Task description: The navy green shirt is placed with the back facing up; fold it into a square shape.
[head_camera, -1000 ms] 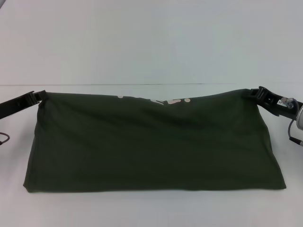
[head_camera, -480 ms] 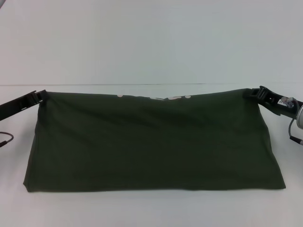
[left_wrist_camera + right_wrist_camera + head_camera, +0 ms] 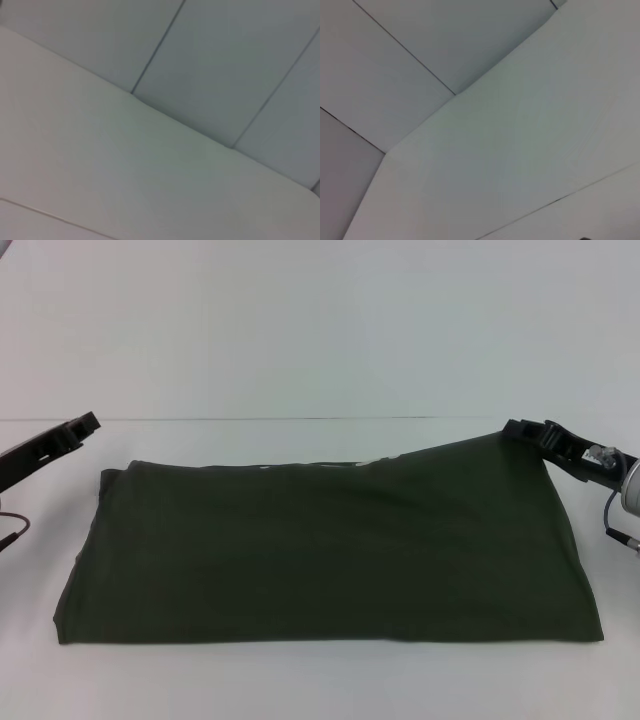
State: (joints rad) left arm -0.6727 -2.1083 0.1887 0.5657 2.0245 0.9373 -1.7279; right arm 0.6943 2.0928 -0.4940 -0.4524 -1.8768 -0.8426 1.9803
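Note:
The navy green shirt (image 3: 320, 550) lies folded into a wide band across the white table, plain side up, with a thin trace of cream lettering (image 3: 375, 459) at its far edge. Its far left corner (image 3: 112, 473) rests flat on the table. My left gripper (image 3: 82, 426) hovers just above and to the left of that corner, open and holding nothing. The far right corner is still raised, and my right gripper (image 3: 522, 430) is opening to let it go. Neither wrist view shows the shirt or any fingers.
The white table (image 3: 320, 680) extends around the shirt, with a pale wall behind its far edge (image 3: 300, 419). Cables hang by both arms, at the left (image 3: 10, 525) and the right (image 3: 618, 532). The wrist views show only table surface (image 3: 100, 175) and wall panels (image 3: 420, 40).
My left gripper has let go of the far left corner, which dropped flat onto the table. The lettering strip has sunk almost out of sight. The right gripper is starting to let go of its corner.

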